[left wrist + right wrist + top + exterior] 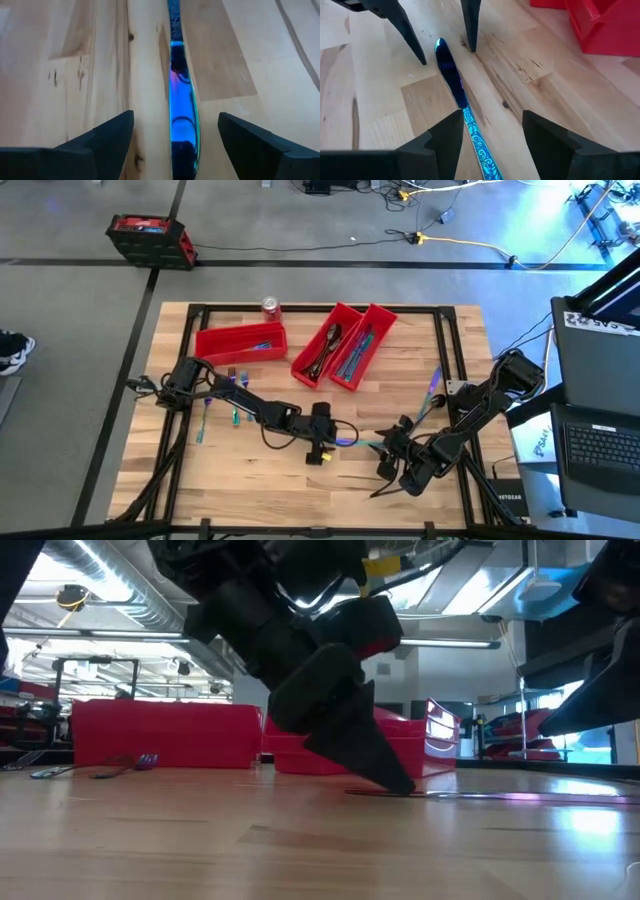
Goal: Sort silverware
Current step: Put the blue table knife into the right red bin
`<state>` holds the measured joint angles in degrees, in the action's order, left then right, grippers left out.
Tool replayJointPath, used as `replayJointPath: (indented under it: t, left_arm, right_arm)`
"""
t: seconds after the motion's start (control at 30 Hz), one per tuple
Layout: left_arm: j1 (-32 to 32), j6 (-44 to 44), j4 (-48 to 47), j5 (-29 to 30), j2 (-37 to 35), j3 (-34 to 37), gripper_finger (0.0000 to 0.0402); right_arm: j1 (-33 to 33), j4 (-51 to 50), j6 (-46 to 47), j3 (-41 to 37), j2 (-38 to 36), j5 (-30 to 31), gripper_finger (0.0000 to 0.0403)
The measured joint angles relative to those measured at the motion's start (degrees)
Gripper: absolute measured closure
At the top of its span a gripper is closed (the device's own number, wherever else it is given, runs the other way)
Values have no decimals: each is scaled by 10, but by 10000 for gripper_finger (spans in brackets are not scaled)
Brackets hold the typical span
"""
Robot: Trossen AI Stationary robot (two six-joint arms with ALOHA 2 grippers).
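Wooden table (250, 470), high view: iridescent blue knife (352, 442) flat at lower centre, the left gripper (322, 442) over its blade end and the right gripper (392, 448) over its patterned handle end, each with fingers spread wide to either side of the knife, neither closed on it. Three red bins (240, 340) in the upper centre, all of them holding silverware (345, 345). Loose pieces (228, 395) lie at centre left under the left arm, one more piece (432, 387) at right.
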<state>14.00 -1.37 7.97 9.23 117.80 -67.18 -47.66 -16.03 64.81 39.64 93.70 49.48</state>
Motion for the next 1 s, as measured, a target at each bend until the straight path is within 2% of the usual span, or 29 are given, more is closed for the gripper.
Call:
replayJointPath:
  t: [0.73, 0.8, 1.0]
  left_arm:
    - [7, -46, 12, -17, 26, -2, 125]
    - [7, -47, 13, -13, 26, -2, 134]
    - [0, -46, 15, -14, 24, -2, 193]
  right_arm:
    - [0, -4, -6, 0, -6, 5, 214]
    - [0, -4, -6, 0, -6, 5, 214]
    - [0, -4, -6, 0, -6, 5, 214]
